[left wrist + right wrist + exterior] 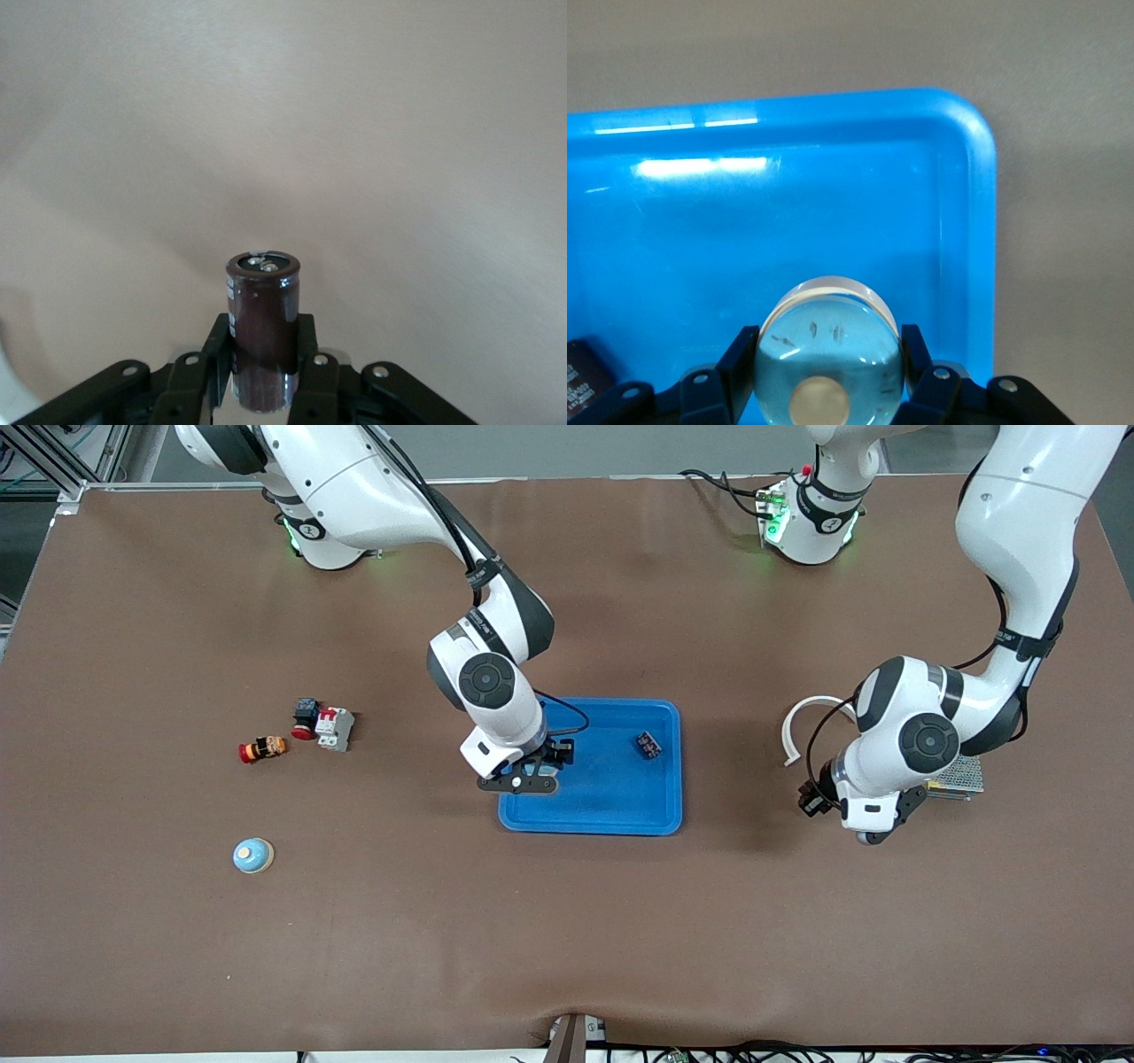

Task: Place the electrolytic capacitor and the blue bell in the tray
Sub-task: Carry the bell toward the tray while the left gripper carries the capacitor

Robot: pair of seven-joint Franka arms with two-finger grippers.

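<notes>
Right wrist view: the blue bell (829, 354) sits clamped between the right gripper (829, 367) fingers, over the tray (970, 204) near one corner; a small dark part (648, 745) lies in the tray; left wrist view: the left gripper (264, 363) pinches the electrolytic capacitor (262, 328) upright above the brown table (567, 921); a second blue bell (253, 856) rests toward the right arm's end.

- High front camera looks down across the table (133, 974), facing both robot bases.
- Left wrist camera peers close past its gripper (263, 372) at bare table.
- Right wrist camera hovers close over the tray (970, 159), shared with the front view (620, 819).
</notes>
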